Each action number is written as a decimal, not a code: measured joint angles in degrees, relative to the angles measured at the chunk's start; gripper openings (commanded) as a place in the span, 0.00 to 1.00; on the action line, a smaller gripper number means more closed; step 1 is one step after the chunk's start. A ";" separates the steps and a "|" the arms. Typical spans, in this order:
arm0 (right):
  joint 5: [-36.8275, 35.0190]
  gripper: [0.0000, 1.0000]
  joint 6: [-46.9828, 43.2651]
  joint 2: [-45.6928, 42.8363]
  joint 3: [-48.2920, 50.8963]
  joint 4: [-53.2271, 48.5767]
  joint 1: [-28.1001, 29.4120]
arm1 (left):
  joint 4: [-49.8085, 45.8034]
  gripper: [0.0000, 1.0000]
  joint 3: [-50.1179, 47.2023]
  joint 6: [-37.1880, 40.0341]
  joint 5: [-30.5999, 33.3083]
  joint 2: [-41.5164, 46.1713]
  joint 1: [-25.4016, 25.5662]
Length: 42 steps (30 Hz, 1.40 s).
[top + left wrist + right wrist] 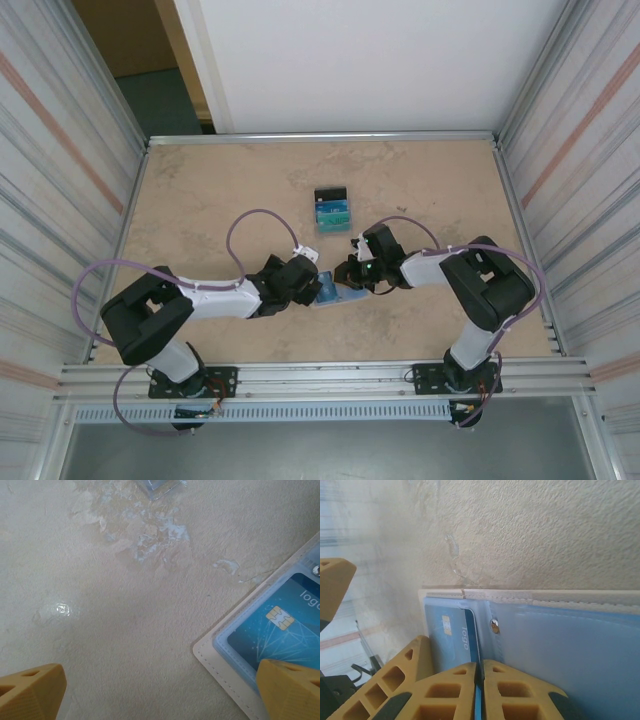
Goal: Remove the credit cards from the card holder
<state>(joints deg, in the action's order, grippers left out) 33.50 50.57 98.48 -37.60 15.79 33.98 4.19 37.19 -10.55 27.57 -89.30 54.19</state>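
Card holder [329, 291] lies open and flat on the table [200, 200], at 6 o'clock of the table's centre, between the two grippers. Its pale blue pocket contains one blue credit card [280, 625], chip and "logo" print facing up, beside the snap stud [494, 626]. A clear box of cards [332, 212], black at the back and teal at the front, lies apart at 12 o'clock of the holder.

Left gripper [308, 283], at 9 o'clock of the holder, is spread wide and holds nothing; one yellow finger [292, 690] sits over the holder's corner. Right gripper [479, 666], at 2 o'clock of the holder, has its fingers nearly closed at the edge of the blue credit card.
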 measured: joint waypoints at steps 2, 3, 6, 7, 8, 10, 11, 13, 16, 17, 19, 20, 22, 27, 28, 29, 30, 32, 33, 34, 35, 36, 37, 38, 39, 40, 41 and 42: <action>0.28 0.11 0.04 0.33 0.00 0.76 0.00 | -0.11 0.99 0.00 0.00 0.28 0.02 0.00; 0.44 0.11 0.04 0.44 0.00 1.05 0.00 | -0.15 0.99 0.00 0.00 0.46 0.04 0.00; 0.68 0.11 0.07 0.63 0.13 2.05 0.00 | -0.33 0.99 0.00 0.00 0.70 0.04 0.00; 0.79 0.11 0.07 0.70 0.26 2.43 0.00 | -0.35 0.99 0.00 0.00 0.79 0.04 0.00; 0.87 0.12 0.09 0.72 0.39 2.75 0.00 | -0.37 0.99 0.00 0.00 0.79 0.04 0.00; 1.03 0.12 0.09 0.72 0.42 3.10 0.00 | -0.44 0.99 0.00 0.00 0.81 0.04 0.00; 1.11 0.12 0.09 0.72 0.44 3.23 0.02 | -0.46 0.99 0.00 0.00 0.79 0.04 0.00; 1.27 0.09 0.07 0.72 0.44 3.37 0.02 | -0.50 0.99 0.00 0.00 0.79 0.04 0.00; 1.27 0.06 0.04 0.72 0.46 3.58 0.02 | -0.61 0.99 0.00 0.00 0.92 0.04 0.00; 1.27 0.05 0.07 0.72 0.46 3.67 0.02 | -0.68 0.99 0.00 0.00 1.05 0.07 0.00; 1.27 0.03 0.04 0.72 0.46 3.74 0.02 | -0.81 0.99 0.00 0.00 1.11 0.11 0.00; 1.27 0.02 0.04 0.72 0.46 3.74 0.02 | -0.85 0.99 0.02 0.00 1.16 0.11 0.00; 1.20 0.00 0.04 0.72 0.55 3.76 0.02 | -1.01 0.99 0.11 0.00 1.25 0.13 0.00; 0.83 0.00 -0.04 0.00 0.90 3.10 0.02 | -0.98 0.99 0.11 0.02 1.38 0.15 0.00; 0.81 0.00 -0.09 -0.31 1.01 2.95 0.02 | -0.98 0.99 0.11 0.02 1.42 0.15 0.00; 0.81 0.00 -0.17 -0.50 1.09 2.64 0.00 | -0.96 0.99 0.11 0.02 1.42 0.15 0.00; 0.76 0.00 -0.22 -0.74 1.16 2.19 0.00 | -0.94 0.99 0.11 0.02 1.40 0.15 0.00; 0.68 0.00 -0.39 -1.05 1.27 1.51 -0.26 | -0.83 0.99 0.11 0.02 1.18 0.15 0.00; 0.68 0.00 -0.48 -1.16 1.31 1.09 -0.26 | -0.72 0.99 0.11 0.02 1.03 0.15 0.00; 0.63 0.00 -0.63 -1.25 1.36 0.68 -0.26 | -0.63 0.99 0.11 0.02 0.96 0.15 0.00; 0.61 0.00 -0.87 -1.36 1.38 0.37 -0.26 | -0.55 0.99 0.11 0.02 0.87 0.15 0.00; 0.57 0.00 -1.18 -1.53 1.40 0.00 -0.26 | -0.52 0.99 0.11 0.04 0.79 0.15 0.00; 0.42 0.00 -1.46 -1.77 1.40 -0.48 -0.31 | -0.50 0.99 0.11 0.04 0.72 0.15 0.00; 0.37 0.00 -1.66 -1.97 1.40 -0.87 -0.39 | -0.48 0.99 0.11 0.07 0.61 0.15 -0.11; 0.28 0.00 -1.75 -2.21 1.40 -1.31 -0.50 | -0.48 0.98 0.11 0.11 0.50 0.15 -0.17; 0.13 0.00 -1.84 -2.40 1.40 -1.73 -0.61 | -0.48 0.99 0.11 0.15 0.44 0.15 -0.22; -0.07 0.00 -1.99 -2.56 1.40 -2.16 -0.76 | -0.48 0.99 0.11 0.17 0.39 0.15 -0.24; -0.22 0.00 -2.19 -2.75 1.40 -2.56 -0.96 | -0.48 0.99 0.11 0.17 0.37 0.15 -0.26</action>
<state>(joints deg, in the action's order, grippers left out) 33.28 48.38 95.72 -36.21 13.23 33.01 3.70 37.30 -10.37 27.94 -89.14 53.93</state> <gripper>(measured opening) 0.050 0.986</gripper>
